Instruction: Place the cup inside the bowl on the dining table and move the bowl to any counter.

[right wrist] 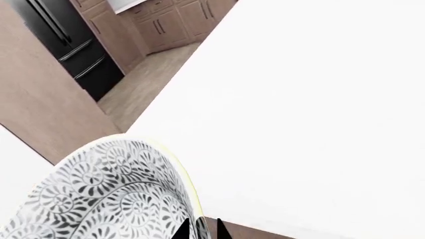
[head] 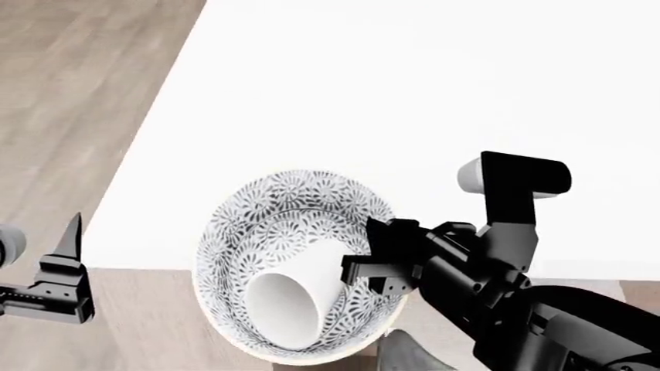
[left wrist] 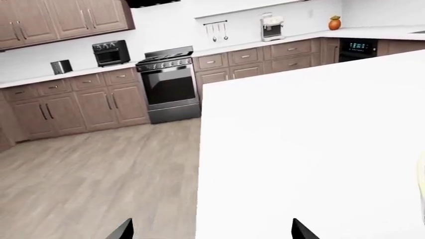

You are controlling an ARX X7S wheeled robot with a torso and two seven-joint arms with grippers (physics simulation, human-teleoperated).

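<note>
Left wrist view: the plain white flat top of the dining table (left wrist: 312, 149) fills the near side, with grey-brown wood plank flooring (left wrist: 93, 174) beside it. Beyond runs a white countertop over brown wood cabinets with dark handles, the counter (left wrist: 79, 74), broken by a black and steel oven range (left wrist: 169, 84). On that counter stand a black toaster oven (left wrist: 111, 52), a small grey toaster (left wrist: 61, 66), a white coffee machine (left wrist: 271, 26) and an orange jar (left wrist: 335, 23). The left gripper (left wrist: 212, 231) shows only as two dark fingertips set wide apart with nothing between them.

Head view: the deep round bowl with the black-and-white leaf pattern and pale yellowish rim (head: 299, 224) is held up in the air by the right gripper, in front of the dining table's near edge. The small plain white tapered cup (head: 294, 297) lies tipped on its side inside the bowl. The black right gripper (head: 369, 267) reaches in over the bowl's rim, just beside the cup; its fingers pinch the rim. The left gripper (head: 64, 267) hangs off the table's edge over the floor, well apart from the bowl.

Right wrist view: the bowl's patterned wall and yellowish rim (right wrist: 113, 194) lie against the right gripper (right wrist: 202, 229), whose two dark fingertips stand narrowly apart on either side of the rim. The white tabletop (right wrist: 305, 99) spreads beyond, with a dark refrigerator (right wrist: 66, 45) and cabinets far off.
</note>
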